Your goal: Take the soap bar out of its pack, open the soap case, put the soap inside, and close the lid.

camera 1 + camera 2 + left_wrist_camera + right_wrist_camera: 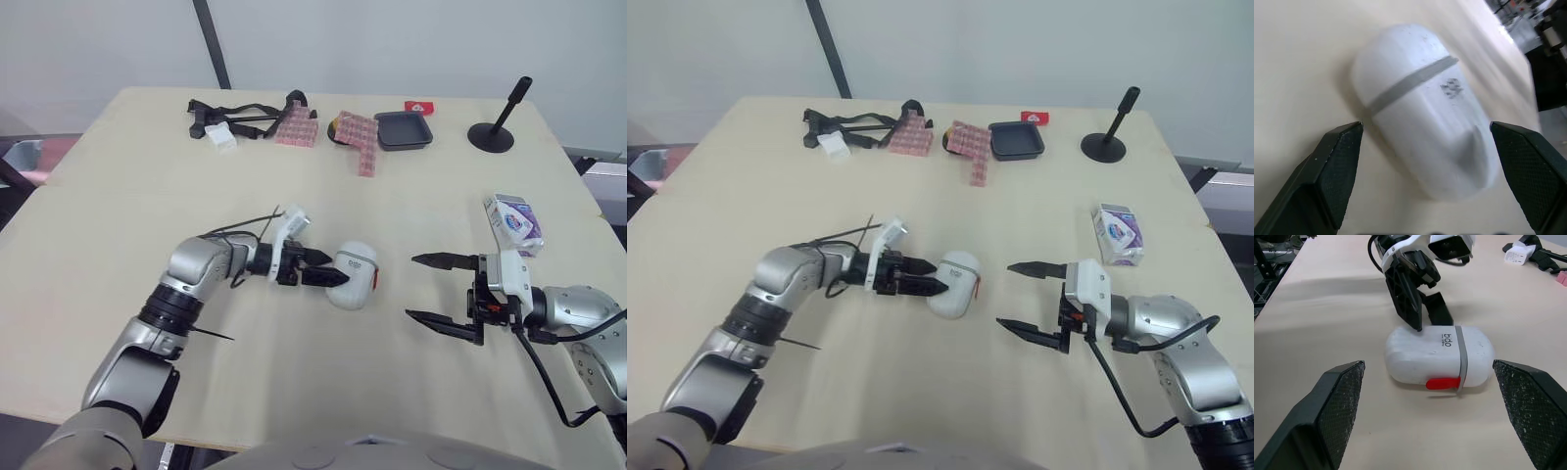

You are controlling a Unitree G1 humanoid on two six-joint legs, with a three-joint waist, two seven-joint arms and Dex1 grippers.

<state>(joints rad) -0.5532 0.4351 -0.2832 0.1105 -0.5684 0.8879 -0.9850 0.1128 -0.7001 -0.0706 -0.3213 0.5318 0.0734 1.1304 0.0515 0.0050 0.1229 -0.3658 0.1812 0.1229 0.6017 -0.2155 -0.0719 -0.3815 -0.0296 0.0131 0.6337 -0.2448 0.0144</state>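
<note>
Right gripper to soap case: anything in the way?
Nothing visible. Only bare table lies between the open right gripper and the soap case, whose red latch faces it. The left gripper sits at the case's far end, not in the path.

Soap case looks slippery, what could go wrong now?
The soap case is round and lies loose on the table, so the open left claw at its end might just shove it away instead of gripping. The red latch faces the open right claw; a clumsy poke could spin the case. The soap pack stands close beside the right arm and might get knocked over.
</note>
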